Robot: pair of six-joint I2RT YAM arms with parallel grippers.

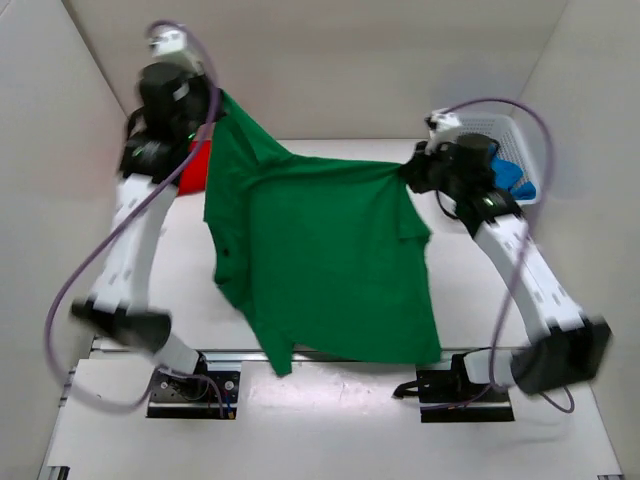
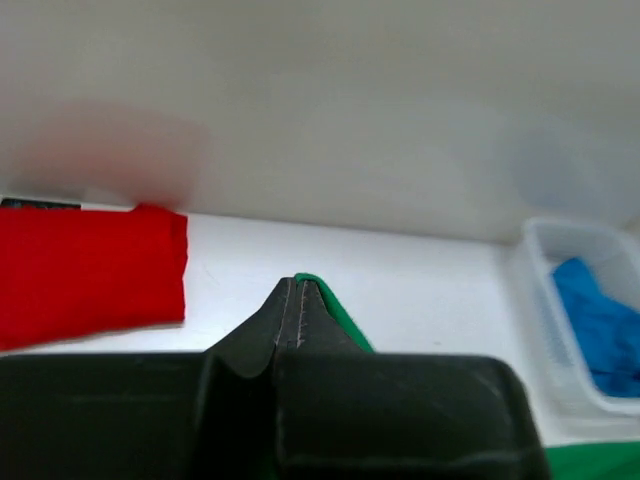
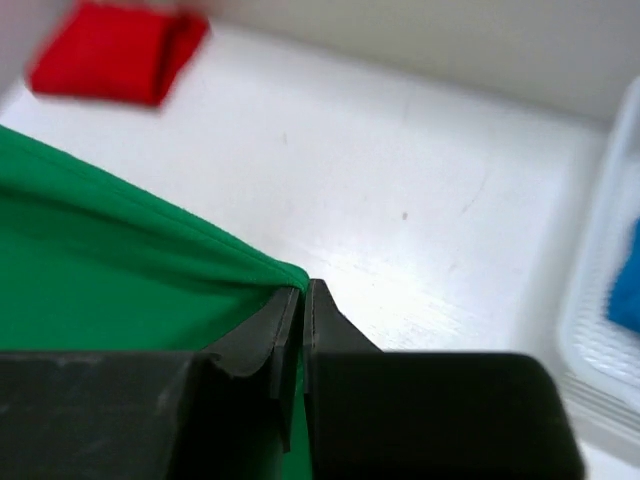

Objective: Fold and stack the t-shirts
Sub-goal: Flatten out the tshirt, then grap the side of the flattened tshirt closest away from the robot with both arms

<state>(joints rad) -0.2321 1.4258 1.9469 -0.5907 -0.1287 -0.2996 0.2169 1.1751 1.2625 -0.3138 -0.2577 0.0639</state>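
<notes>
The bright green t-shirt (image 1: 325,260) hangs spread in the air above the table, held by both arms. My left gripper (image 1: 213,100) is shut on its upper left corner, raised high; a green edge (image 2: 335,310) shows beside the closed fingers. My right gripper (image 1: 408,172) is shut on its upper right corner (image 3: 200,270), lower than the left. The red t-shirt (image 1: 195,168) lies folded at the back left of the table, also in the left wrist view (image 2: 85,272) and the right wrist view (image 3: 115,52). The blue t-shirt (image 1: 515,178) lies in the basket, also in the left wrist view (image 2: 598,325).
A white mesh basket (image 1: 528,140) stands at the back right, near my right arm. White walls enclose the table on the left, back and right. The shirt's hem hangs down to the table's near edge (image 1: 340,365).
</notes>
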